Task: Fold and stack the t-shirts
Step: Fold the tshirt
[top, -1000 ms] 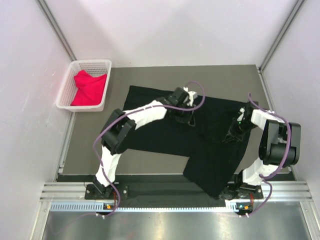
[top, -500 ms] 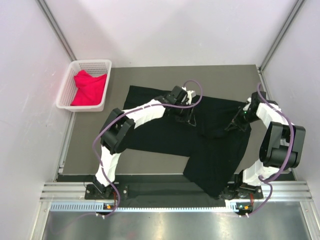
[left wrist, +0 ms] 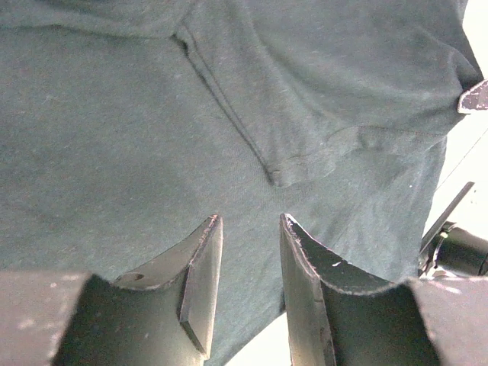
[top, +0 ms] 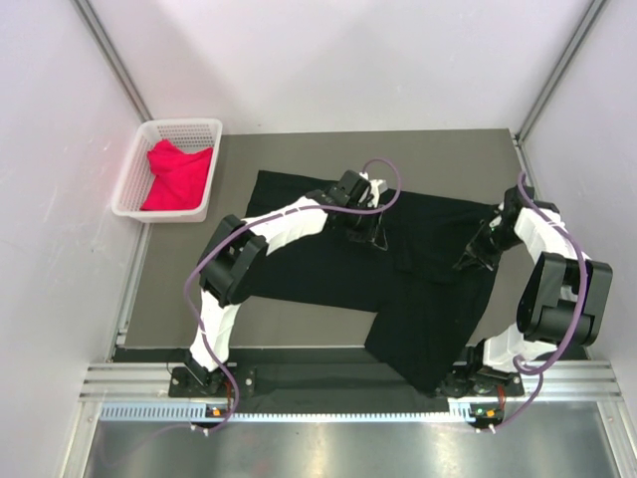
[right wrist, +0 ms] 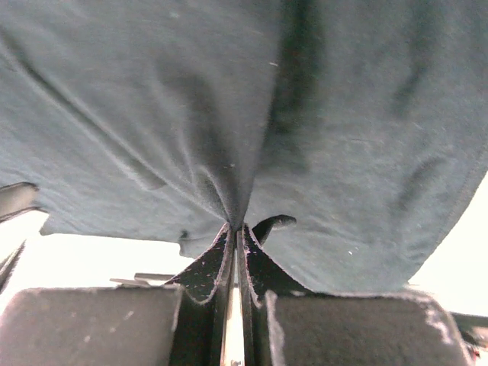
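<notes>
Pale, smooth walls (top: 328,60) close in on three sides of the flat, matte grey-brown table mat (top: 299,149) in your overhead view. Across the middle and right of that mat lies the large, soft black t-shirt (top: 299,274). It is spread mostly flat, with one broad flap reaching down to the mat's near edge at the lower right.

In the upper left of the frame, a white plastic lattice basket (top: 184,124) with a rectangular rim holds the crumpled bright red-pink t-shirt (top: 177,177), well apart from the black one.

Your left gripper (top: 376,237) sits over the upper middle of the black t-shirt (left wrist: 114,137). In the left wrist view its two dark, wedge-shaped fingers (left wrist: 204,267) stand apart with nothing between them. Beyond the left gripper (left wrist: 248,221) you see fine-knit cloth, a stitched hem and a diagonal fold line. You cannot tell from these views whether the fingertips touch the cloth.

Your right gripper (top: 473,261) is at the shirt's right side. In the right wrist view its jaws are pressed together on a pinch of the black t-shirt (right wrist: 366,114). Soft creases fan outward from the tips of the right gripper (right wrist: 238,229), and the shirt's curved, hemmed edge hangs against bright background at the lower right of that frame.
</notes>
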Action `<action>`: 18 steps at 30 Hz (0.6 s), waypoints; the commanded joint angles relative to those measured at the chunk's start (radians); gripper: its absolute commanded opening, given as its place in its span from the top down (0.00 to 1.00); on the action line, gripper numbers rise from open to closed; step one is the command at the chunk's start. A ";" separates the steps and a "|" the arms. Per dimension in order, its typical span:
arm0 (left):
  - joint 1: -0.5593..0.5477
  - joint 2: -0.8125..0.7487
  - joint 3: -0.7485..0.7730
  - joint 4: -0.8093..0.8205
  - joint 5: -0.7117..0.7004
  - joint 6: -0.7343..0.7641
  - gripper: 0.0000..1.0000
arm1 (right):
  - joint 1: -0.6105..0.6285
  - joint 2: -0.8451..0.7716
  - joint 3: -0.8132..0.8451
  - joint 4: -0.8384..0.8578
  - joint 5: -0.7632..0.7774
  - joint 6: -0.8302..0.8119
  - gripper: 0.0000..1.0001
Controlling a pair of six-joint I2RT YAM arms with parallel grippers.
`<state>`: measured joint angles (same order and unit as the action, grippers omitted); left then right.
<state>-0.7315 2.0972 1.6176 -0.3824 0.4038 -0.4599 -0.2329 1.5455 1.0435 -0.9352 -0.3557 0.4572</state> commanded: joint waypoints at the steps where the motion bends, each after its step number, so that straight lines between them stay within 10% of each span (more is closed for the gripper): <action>1: 0.014 -0.043 0.016 -0.019 0.003 0.030 0.59 | -0.011 -0.024 -0.017 -0.034 0.053 0.015 1.00; 11: 0.073 -0.066 0.010 -0.058 -0.014 0.053 0.59 | 0.021 -0.008 0.027 -0.014 0.341 -0.158 0.63; 18: 0.152 -0.118 -0.015 -0.076 -0.051 0.037 0.61 | 0.387 -0.016 0.191 0.067 0.288 -0.273 0.59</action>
<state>-0.6163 2.0800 1.6123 -0.4534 0.3733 -0.4248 -0.0032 1.5585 1.1496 -0.9340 -0.0319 0.2550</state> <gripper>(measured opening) 0.397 0.408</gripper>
